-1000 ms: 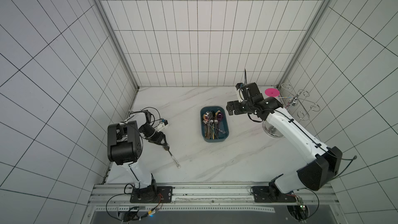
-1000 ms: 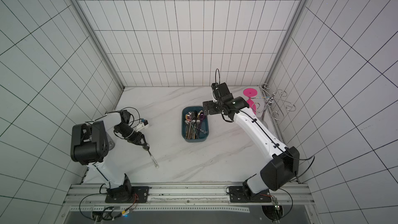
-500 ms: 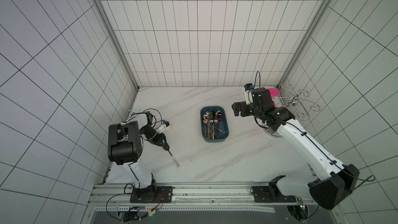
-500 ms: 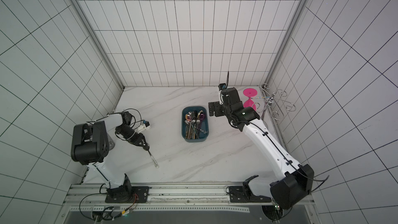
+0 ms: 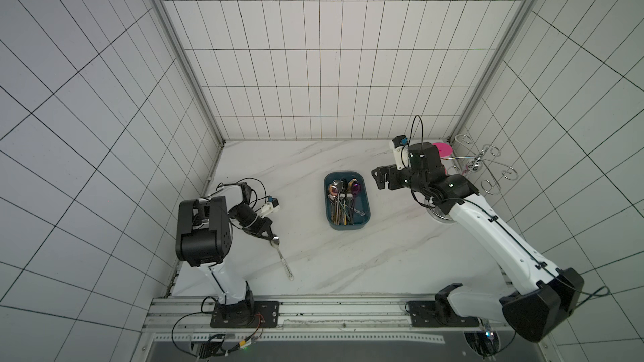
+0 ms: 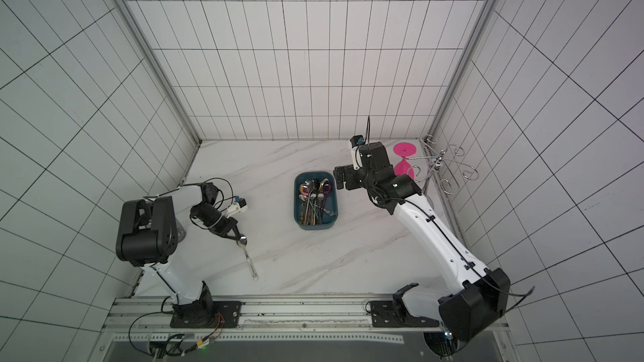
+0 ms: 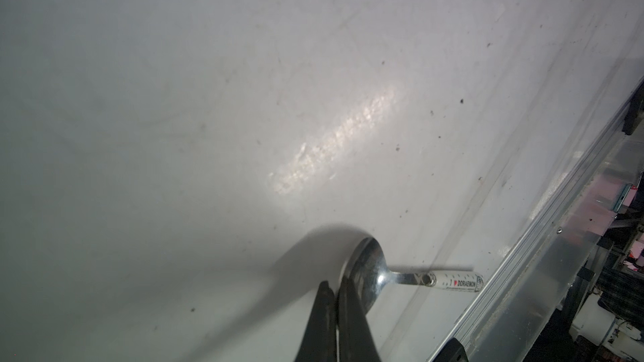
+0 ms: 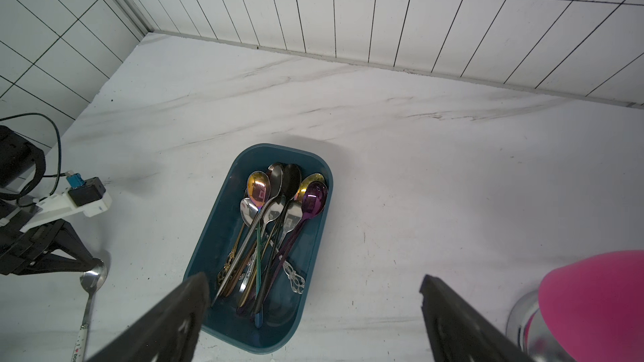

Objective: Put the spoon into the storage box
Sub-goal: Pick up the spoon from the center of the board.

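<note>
Seemingly the left gripper (image 7: 335,294), jaws together, pinches only the bowl rim of the steel spoon (image 5: 281,255) on the tabletop (image 5: 313,273), well apart from the storage box (image 5: 327,203); such a thin hold may slip on lifting. Right gripper (image 5: 378,178) gapes empty.

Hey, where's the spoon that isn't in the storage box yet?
In both top views the spoon lies on the table, its bowl in the shut jaws of the left gripper, well left of the storage box.
</note>
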